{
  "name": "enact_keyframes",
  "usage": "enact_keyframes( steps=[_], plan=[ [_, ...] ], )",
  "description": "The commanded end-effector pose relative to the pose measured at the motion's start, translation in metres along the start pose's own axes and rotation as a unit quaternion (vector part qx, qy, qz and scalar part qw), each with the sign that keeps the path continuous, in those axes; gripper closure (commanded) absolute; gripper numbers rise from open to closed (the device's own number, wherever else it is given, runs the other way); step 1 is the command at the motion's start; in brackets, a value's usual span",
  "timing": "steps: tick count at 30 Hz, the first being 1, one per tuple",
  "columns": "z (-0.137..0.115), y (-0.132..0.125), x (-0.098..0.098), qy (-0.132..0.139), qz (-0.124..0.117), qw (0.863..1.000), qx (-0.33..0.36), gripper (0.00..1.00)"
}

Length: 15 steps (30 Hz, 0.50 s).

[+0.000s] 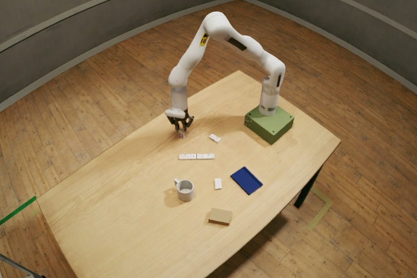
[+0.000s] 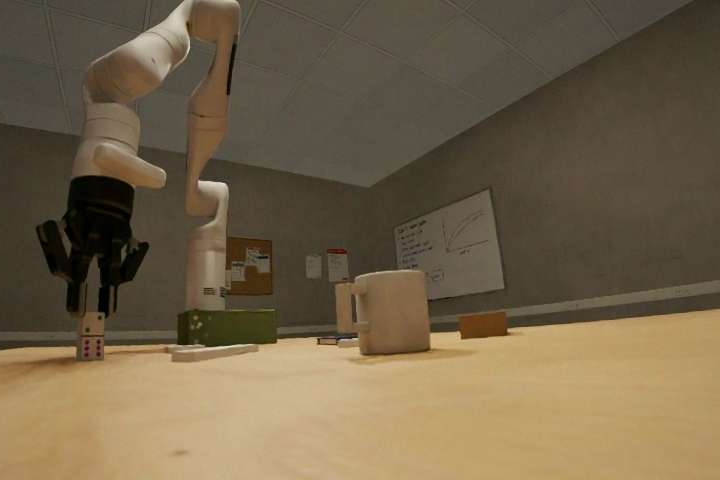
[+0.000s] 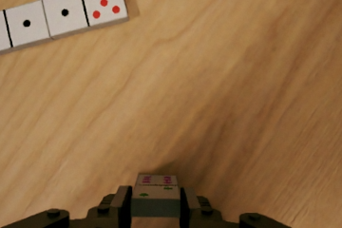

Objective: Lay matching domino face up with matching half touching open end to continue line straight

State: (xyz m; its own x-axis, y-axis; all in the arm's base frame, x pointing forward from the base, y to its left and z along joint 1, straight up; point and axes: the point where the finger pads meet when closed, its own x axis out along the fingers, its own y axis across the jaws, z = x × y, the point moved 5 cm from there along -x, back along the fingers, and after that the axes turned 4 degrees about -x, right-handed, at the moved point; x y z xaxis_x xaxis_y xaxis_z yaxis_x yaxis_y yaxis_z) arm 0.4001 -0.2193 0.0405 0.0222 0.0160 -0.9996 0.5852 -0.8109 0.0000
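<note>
My gripper (image 1: 181, 130) (image 2: 93, 312) (image 3: 156, 203) points down, shut on the upper end of an upright domino (image 1: 181, 134) (image 2: 90, 339) (image 3: 157, 191). Two green pips are above and six magenta pips below; its foot appears to be on the table. The line of face-up dominoes (image 1: 196, 156) (image 2: 213, 353) (image 3: 47, 24) lies straight. Its red-pipped end half (image 3: 97, 7) is cut off by the wrist view's edge; black single pips meet behind it. One loose domino (image 1: 215, 138) lies face up, its pips too small to read. Another loose domino (image 1: 218, 183) shows a plain white back.
A grey mug (image 1: 185, 190) (image 2: 395, 312) stands beyond the line. A blue tray-like object (image 1: 246, 180) and a tan block (image 1: 219, 216) (image 2: 482, 325) lie farther over. The green base (image 1: 269, 123) (image 2: 230, 326) carries the arm. The table edge is behind the gripper in the top view.
</note>
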Motion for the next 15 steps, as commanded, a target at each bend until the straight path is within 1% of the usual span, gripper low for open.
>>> enact_keyframes(
  steps=[1, 15],
  plan=[
    [0.0003, 0.0004, -0.0006, 0.002, 0.001, 1.000, 0.000, 0.65],
    [0.0022, 0.0002, -0.0006, 0.011, 0.001, 1.000, 0.000, 0.65]
  ],
)
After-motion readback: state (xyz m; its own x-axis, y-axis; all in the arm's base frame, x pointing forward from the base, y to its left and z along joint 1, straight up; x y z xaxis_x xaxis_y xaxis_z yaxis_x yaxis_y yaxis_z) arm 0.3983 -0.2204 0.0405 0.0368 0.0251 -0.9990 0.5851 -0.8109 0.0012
